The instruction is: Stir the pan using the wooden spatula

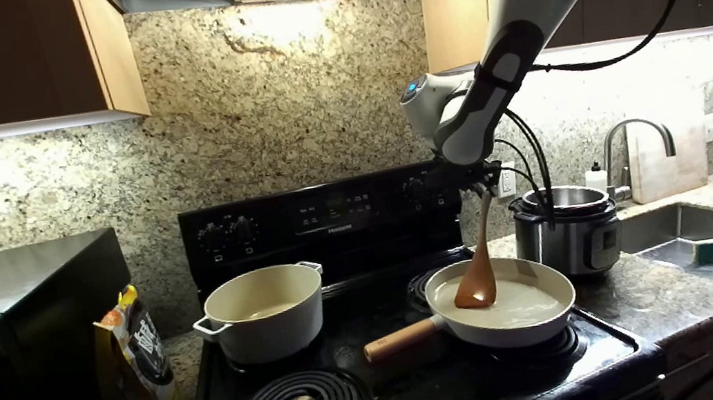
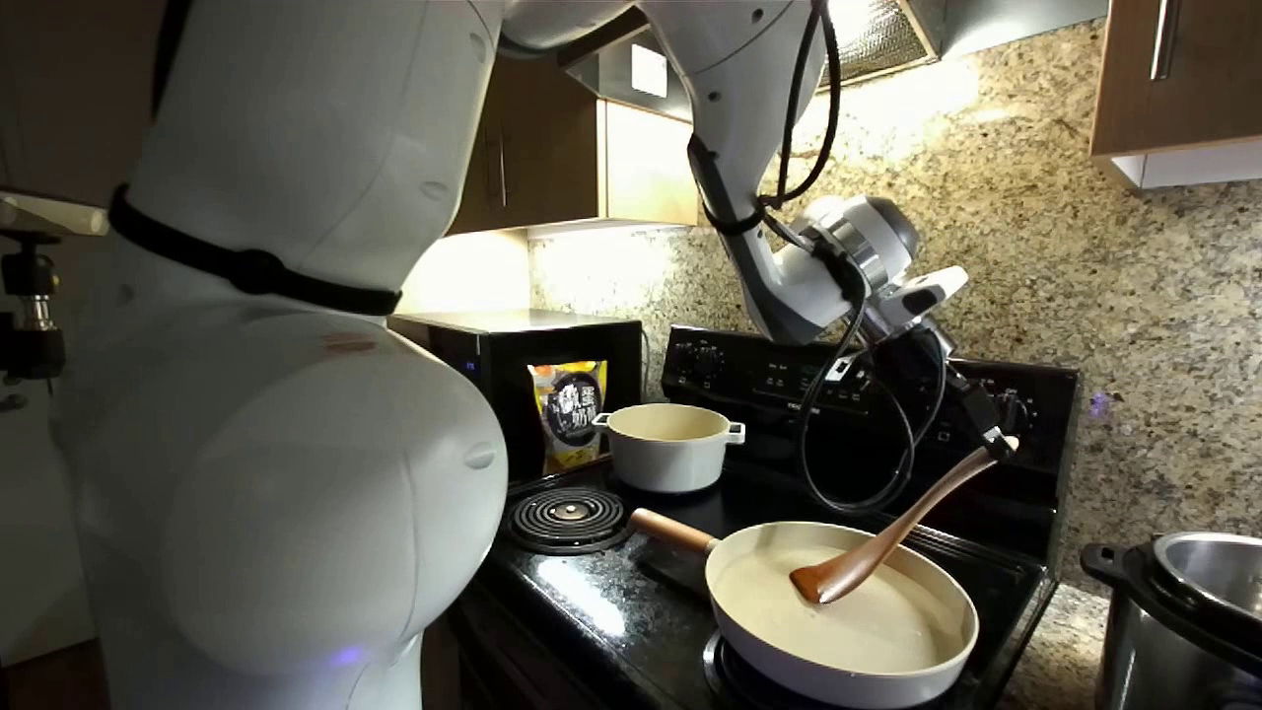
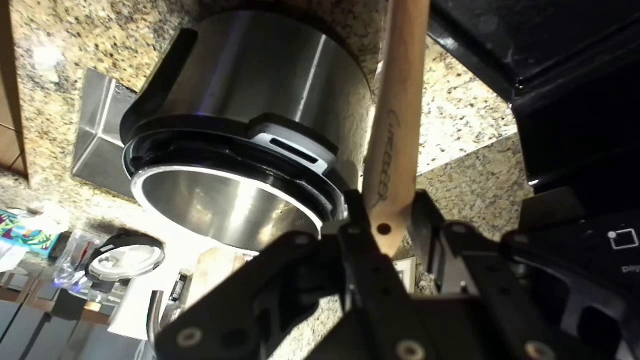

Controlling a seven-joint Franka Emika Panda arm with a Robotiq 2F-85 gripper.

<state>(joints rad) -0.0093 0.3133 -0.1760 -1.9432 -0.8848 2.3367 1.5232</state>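
The cream-white pan (image 1: 508, 333) sits on a stove burner, its wooden handle pointing left; it also shows in an exterior view (image 2: 838, 678). My gripper (image 1: 484, 183) is shut on the end of the wooden spatula (image 1: 478, 273), above and behind the pan. The gripper also shows in an exterior view (image 2: 1002, 444) and in the wrist view (image 3: 389, 212), where the spatula handle (image 3: 397, 115) lies between both fingers. The spatula (image 2: 868, 562) slants down with its blade inside the pan, low over the floor; whether it touches I cannot tell. The wrist view does not show the pan.
A steel electric cooker (image 1: 567, 233) stands right of the stove, close beside the gripper in the wrist view (image 3: 265, 75). A two-handled cream pot (image 1: 268, 317) stands at the stove's back left. The stove's control panel (image 1: 330, 214) rises behind. A microwave (image 1: 23, 358) and bag (image 1: 144, 348) stand left.
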